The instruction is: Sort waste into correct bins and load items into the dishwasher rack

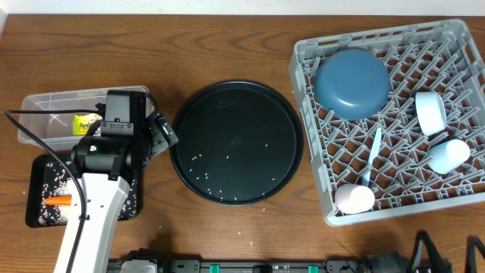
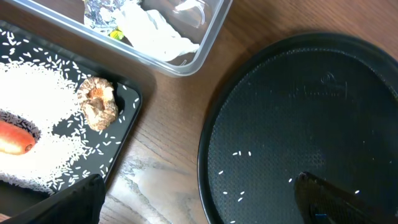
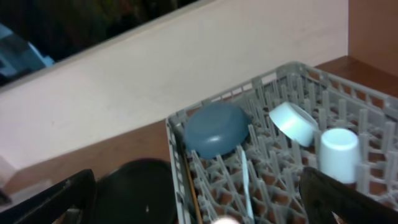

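Note:
My left gripper (image 1: pixel 162 133) is open and empty, hovering over the wood between the shallow black tray (image 1: pixel 36 176) and the round black tray (image 1: pixel 236 142); its fingers frame the left wrist view (image 2: pixel 199 202). The black tray holds rice (image 2: pixel 37 106), a carrot (image 2: pixel 15 137) and a brown dried mushroom. The clear tub (image 2: pixel 208 37) holds the white tissue (image 2: pixel 155 34) and the wrapper (image 1: pixel 85 123). The grey rack (image 1: pixel 455 38) holds the dark-blue bowl (image 1: pixel 352 82), white bowl (image 1: pixel 430 112), light-blue cup (image 1: pixel 447 155), pink cup (image 1: pixel 355 199) and pale-blue utensil (image 1: pixel 375 148). My right gripper (image 3: pixel 199 208) is open above the rack's edge.
Several loose rice grains lie on the round black tray (image 2: pixel 239 154) and a few on the wood near the table's front edge (image 1: pixel 163 226). A thin chopstick (image 3: pixel 193 193) lies along the rack's inner wall. A pale wall (image 3: pixel 155 74) stands behind the table.

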Action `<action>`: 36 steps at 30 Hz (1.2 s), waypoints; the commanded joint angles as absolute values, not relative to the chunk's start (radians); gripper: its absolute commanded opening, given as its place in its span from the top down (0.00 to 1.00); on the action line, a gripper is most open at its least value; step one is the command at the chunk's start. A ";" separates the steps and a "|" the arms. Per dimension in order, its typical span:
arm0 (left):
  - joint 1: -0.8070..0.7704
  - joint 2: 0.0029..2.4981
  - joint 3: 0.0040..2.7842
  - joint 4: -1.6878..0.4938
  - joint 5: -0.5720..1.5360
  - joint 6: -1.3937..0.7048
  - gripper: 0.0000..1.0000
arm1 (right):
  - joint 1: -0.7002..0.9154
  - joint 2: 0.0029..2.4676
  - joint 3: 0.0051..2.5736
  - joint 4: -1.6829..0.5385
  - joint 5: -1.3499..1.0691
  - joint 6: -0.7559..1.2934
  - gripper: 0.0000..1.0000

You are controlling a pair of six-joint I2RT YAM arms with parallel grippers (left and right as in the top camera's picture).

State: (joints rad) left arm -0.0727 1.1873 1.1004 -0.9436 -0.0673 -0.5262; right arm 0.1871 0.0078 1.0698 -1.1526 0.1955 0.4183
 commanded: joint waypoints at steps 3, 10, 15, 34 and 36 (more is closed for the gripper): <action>-0.068 1.184 1.117 -0.949 -0.083 -0.524 0.02 | 0.175 0.007 0.944 -0.981 0.191 0.456 0.01; -0.068 1.184 1.117 -0.949 -0.083 -0.524 0.02 | 0.151 0.007 0.728 -0.633 0.190 0.494 0.01; -0.068 1.184 1.117 -0.949 -0.083 -0.524 0.02 | 0.112 0.006 0.554 -0.388 0.190 0.614 0.01; -0.068 1.184 1.117 -0.949 -0.083 -0.524 0.02 | 0.070 0.006 0.105 0.139 0.142 0.744 0.01; -0.068 1.184 1.117 -0.949 -0.083 -0.524 0.02 | 0.069 0.005 0.074 0.142 0.125 0.744 0.01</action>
